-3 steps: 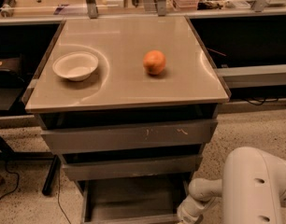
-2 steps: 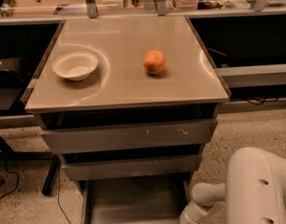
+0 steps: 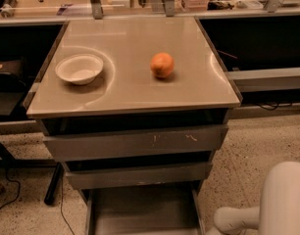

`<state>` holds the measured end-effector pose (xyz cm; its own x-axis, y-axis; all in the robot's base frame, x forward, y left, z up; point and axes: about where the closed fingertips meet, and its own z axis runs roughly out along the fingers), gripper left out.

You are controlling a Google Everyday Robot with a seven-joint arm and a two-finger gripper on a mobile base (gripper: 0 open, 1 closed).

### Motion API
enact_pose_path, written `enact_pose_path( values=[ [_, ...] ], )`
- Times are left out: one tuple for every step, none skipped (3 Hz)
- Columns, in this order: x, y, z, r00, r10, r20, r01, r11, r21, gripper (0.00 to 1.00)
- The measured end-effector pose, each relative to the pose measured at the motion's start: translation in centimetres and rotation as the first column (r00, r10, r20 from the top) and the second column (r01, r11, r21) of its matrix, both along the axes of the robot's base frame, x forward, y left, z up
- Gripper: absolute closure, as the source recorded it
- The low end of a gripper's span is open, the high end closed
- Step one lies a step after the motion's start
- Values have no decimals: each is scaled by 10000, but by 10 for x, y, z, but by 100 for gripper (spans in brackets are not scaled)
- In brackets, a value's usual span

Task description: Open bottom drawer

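Observation:
The bottom drawer (image 3: 142,210) is the lowest of three grey drawers. It stands pulled out toward me, and its shallow grey tray shows below the middle front (image 3: 137,176). The widest top front (image 3: 135,142) has white scratch marks. My white arm (image 3: 238,218) comes in at the bottom right, just right of the open drawer's right side. My gripper is below the picture's bottom edge and does not show.
On the beige cabinet top (image 3: 130,89) sit a white bowl (image 3: 79,68) at the left and an orange (image 3: 162,65) near the middle. A black table leg (image 3: 53,190) stands at the left. A speckled floor (image 3: 253,160) lies to the right.
My arm's white end link has moved right and down toward the picture's corner. The bottom drawer stays pulled out as before.

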<state>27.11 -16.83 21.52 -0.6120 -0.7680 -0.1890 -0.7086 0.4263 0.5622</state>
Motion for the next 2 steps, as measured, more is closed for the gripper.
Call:
enact_pose_path(
  values=[
    [-29,-7,14,9982,-580,-167,579,9983,-50,0],
    [-53,-14,24,9932,-1118,-311,1114,9937,-151,0]
  ],
)
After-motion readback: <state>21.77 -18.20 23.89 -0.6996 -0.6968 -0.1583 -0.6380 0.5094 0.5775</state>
